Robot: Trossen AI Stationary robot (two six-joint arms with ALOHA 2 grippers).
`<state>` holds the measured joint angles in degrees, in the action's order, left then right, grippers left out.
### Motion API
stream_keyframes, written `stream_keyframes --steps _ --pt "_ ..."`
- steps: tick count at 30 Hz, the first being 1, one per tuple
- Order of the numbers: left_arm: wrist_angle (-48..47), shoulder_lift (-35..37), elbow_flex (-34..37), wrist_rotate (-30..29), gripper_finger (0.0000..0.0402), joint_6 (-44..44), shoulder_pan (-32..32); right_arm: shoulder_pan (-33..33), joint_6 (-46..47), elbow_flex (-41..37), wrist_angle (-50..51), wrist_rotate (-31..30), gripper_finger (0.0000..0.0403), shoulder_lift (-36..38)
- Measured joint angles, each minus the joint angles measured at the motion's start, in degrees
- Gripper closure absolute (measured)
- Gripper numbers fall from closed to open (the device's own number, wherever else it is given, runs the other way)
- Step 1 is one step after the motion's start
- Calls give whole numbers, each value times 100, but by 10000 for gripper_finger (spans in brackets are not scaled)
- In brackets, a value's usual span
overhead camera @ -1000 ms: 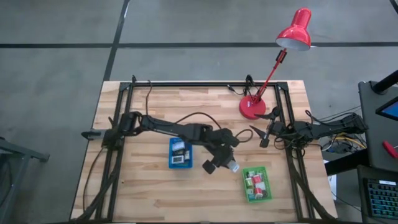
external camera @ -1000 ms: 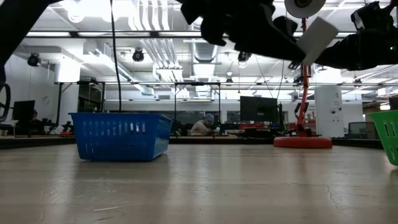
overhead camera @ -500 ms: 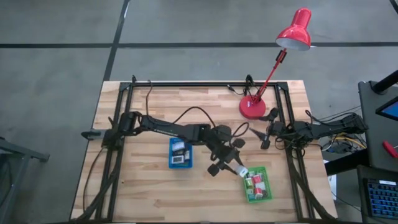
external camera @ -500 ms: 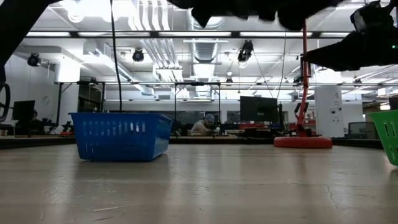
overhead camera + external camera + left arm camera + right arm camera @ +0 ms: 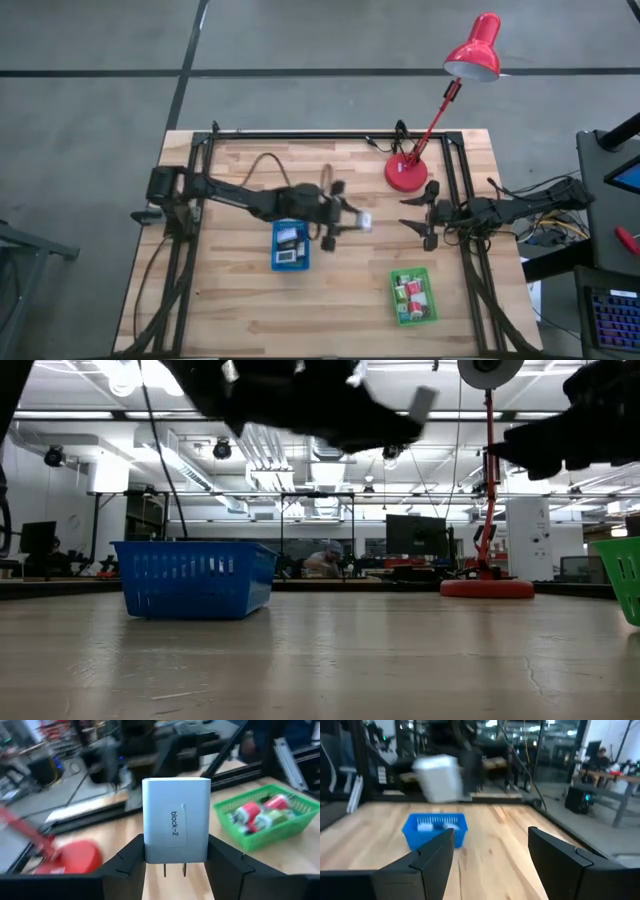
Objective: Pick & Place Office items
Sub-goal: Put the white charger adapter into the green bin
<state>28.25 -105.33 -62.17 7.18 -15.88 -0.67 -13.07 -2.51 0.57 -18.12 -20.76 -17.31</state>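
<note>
Bright ceiling lights [image 5: 120, 372] glaring, arms silhouetted, wrist backgrounds motion-blurred — perhaps mid-swing, soft shadows

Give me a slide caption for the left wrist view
Left gripper holding a white plug-shaped block labelled "block-2" above the wooden table, green plastic basket beyond.

My two dark fingers [image 5: 432, 857] stand spread with nothing between them. Ahead, a blue tray [image 5: 435, 831] sits on the wooden table [image 5: 495, 852], well in from its edges. Above it hangs a blurred white block [image 5: 439, 778].
</note>
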Motion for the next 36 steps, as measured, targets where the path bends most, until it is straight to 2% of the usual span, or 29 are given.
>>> stream_keyframes --steps 4,8,11,18,21,30,36 --pt "637 351 990 -242 242 239 143 -5 -59 4 -798 29 158 -495" --pt "1251 575 1502 -397 242 299 189 4 -217 8 -1786 29 158 -1439" --pt "1251 595 1602 -422 242 330 206 53 -318 213 -2395 29 158 -2323" --pt "1288 617 1626 -419 242 299 212 271 -788 1275 -2980 62 158 -4540" --pt "1325 624 1668 -413 242 302 210 481 -897 1549 -3410 457 158 -5196" --pt "1463 635 1748 -402 242 282 148 1266 -347 1818 -4289 2050 158 -6153" --pt "1530 637 1750 -402 242 265 131 1328 -277 2122 -4581 2265 158 -6621"
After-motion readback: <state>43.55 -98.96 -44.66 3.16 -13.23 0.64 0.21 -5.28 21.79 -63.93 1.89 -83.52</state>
